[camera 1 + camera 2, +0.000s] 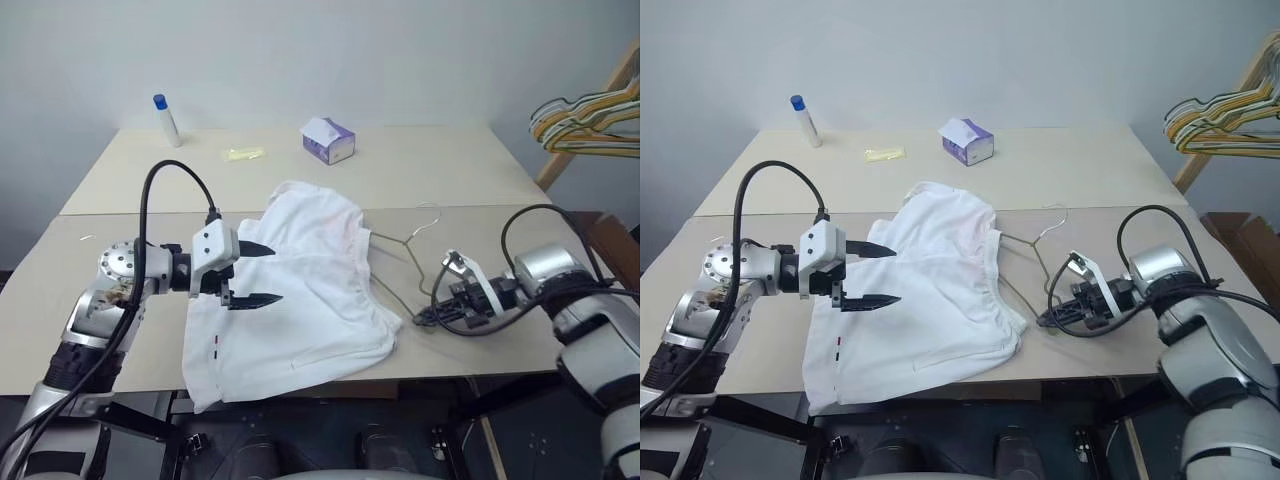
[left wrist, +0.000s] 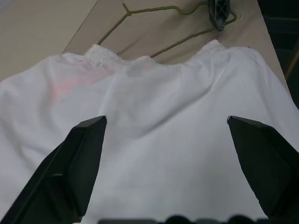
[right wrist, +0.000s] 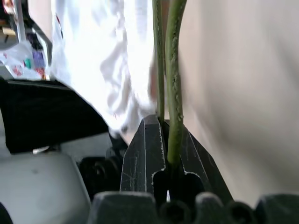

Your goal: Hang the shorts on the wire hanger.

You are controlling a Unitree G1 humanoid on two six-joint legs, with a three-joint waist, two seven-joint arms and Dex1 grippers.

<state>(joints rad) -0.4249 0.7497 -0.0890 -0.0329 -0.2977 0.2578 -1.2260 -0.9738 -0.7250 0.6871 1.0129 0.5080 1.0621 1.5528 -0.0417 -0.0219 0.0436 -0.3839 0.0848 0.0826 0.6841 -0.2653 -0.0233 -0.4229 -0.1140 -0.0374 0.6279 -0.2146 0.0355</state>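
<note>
Right wrist view: my right gripper (image 3: 163, 140) has its two black fingers (image 3: 145, 154) clenched on the thin olive wire of the wire hanger (image 3: 174, 70), which runs straight out from between them toward the white cloth.

In the head views, that gripper (image 1: 432, 318) pinches the hanger's (image 1: 405, 245) lower right corner at the near right of the table (image 1: 450, 170). The hanger lies flat, its hook pointing away from me toward the far edge, its long bottom bar running in under the waistband of the shorts (image 1: 300, 290).

My left gripper (image 1: 255, 273) hovers over the shorts with its fingers (image 1: 255, 298) spread wide, grasping nothing. In the left wrist view the fingers (image 2: 79, 163) frame plain cloth, the gathered waistband and a faint pink stain beyond them.

The shorts lie spread at the middle of the table, waistband toward the hanger on my right, legs toward my left and the near edge, where the hem overhangs slightly. Their long axis runs roughly crosswise.

I judge the task early: the hanger is gripped and partly tucked at the waistband, but the shorts are not yet on it. Threading and lifting remain.
</note>
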